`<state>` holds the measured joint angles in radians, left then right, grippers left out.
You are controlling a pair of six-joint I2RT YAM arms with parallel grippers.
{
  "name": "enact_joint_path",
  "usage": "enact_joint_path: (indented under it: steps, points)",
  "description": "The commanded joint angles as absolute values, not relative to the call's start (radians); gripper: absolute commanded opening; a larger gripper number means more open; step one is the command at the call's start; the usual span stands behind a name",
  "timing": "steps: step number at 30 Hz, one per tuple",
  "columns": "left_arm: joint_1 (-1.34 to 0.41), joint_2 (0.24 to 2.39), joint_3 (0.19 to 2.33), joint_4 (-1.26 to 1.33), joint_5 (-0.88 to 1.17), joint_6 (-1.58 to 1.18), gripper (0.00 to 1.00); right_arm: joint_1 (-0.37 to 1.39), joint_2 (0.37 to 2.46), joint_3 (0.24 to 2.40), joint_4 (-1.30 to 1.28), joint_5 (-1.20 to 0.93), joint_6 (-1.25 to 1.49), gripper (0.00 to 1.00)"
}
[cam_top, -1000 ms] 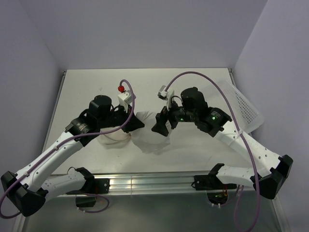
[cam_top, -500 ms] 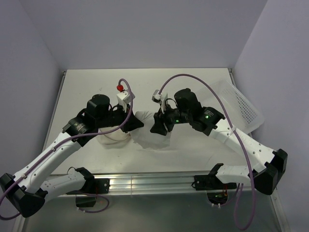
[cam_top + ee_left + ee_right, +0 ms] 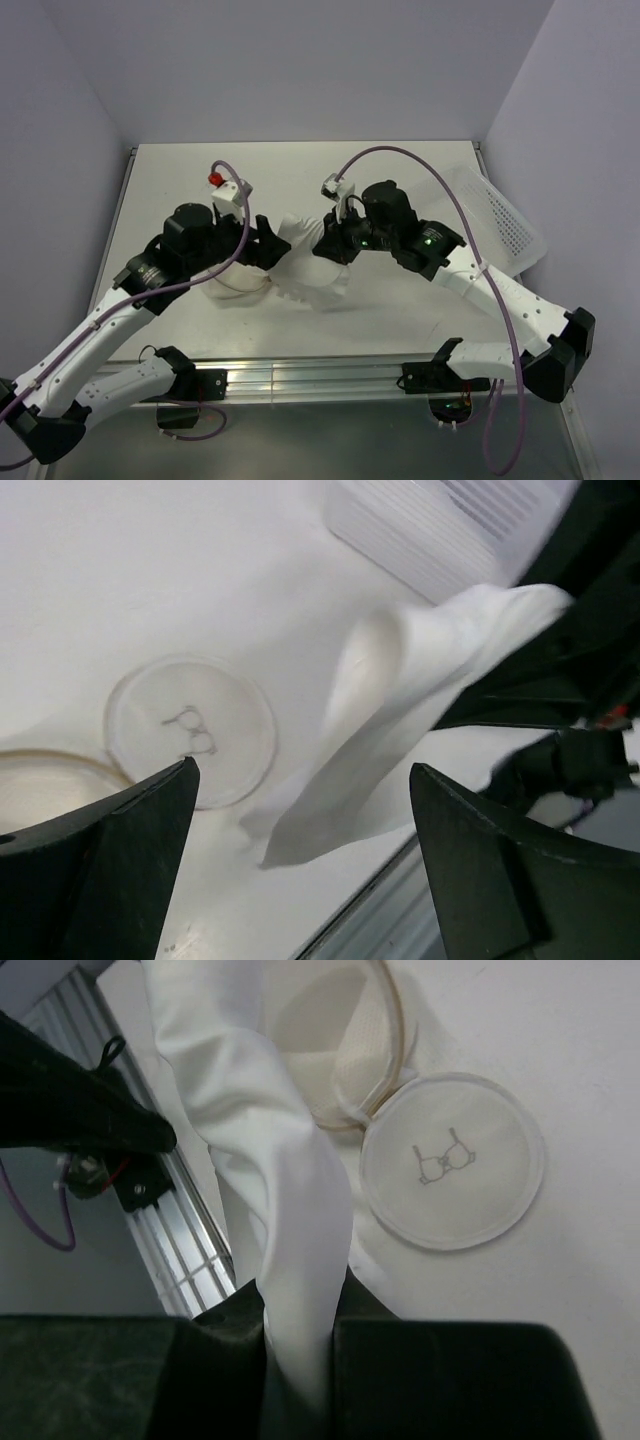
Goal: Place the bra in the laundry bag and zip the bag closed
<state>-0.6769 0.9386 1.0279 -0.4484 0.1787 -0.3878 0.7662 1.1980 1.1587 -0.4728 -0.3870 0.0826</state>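
From above. Near the middle of the table [image 3: 300, 170], the bra [image 3: 305, 275]: a limp white drape, upper end pinched in the right tool [image 3: 328, 247], lower folds sagging toward the table. Just left of it, the left tool [image 3: 268, 240], spread open, close to the fabric but gripping nothing. Under the left arm, the laundry bag [image 3: 235, 288], mostly hidden, only a pale curved rim showing. At the right edge of the table, a white perforated tray [image 3: 500, 225].

From the left wrist. Two dark fingers [image 3: 130, 860] wide apart at the lower corners, nothing clamped between. Ahead, the bra [image 3: 400, 680], hanging from the upper right and trailing down to the lower left. Behind it, flat on the table, the round lid [image 3: 190, 730] with its small dark mark, joined at the left to the tan-trimmed rim of the laundry bag [image 3: 40, 770]. Along the top, the tray [image 3: 420, 530].

From the right wrist. Clamped shut on the bra [image 3: 260, 1140], fabric squeezed in the narrow gap between the two dark fingers [image 3: 440, 1380]. Beyond, the laundry bag [image 3: 340, 1050], mouth open, lid [image 3: 453, 1165] flipped out flat beside it and touching at one edge. Bra outside the bag, hanging from the right tool. At the left, a dark finger of the left tool [image 3: 90, 1100] above the aluminium rail [image 3: 185, 1250].
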Motion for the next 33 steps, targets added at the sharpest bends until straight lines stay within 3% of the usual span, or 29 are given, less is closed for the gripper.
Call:
enact_joint_path:
  steps: [1,6,12,20,27,32,33]
  points:
    - [-0.675,0.864,0.991,-0.479,-0.102,-0.471,0.93,0.769,1.128,1.193,-0.364,-0.287,0.178,0.00]
    - [-0.641,0.787,0.919,-0.569,-0.434,-0.615,0.89,0.770,1.074,1.195,-0.296,-0.203,0.245,0.00]
    - [-0.586,0.655,0.738,-0.560,-0.595,-0.822,0.60,0.778,1.077,1.195,-0.160,-0.225,0.334,0.00]
    - [-0.450,0.716,0.626,-0.424,-0.463,-0.816,0.61,0.781,1.187,1.195,0.029,-0.236,0.406,0.00]
    - [-0.407,0.724,0.591,-0.396,-0.489,-0.831,0.58,0.781,1.301,1.192,0.116,-0.219,0.439,0.00]
    - [-0.400,0.764,0.542,-0.331,-0.440,-0.828,0.40,0.782,1.344,1.126,0.245,-0.212,0.512,0.00]
    - [-0.400,0.767,0.541,-0.330,-0.437,-0.828,0.29,0.784,1.347,1.114,0.267,-0.213,0.526,0.00]
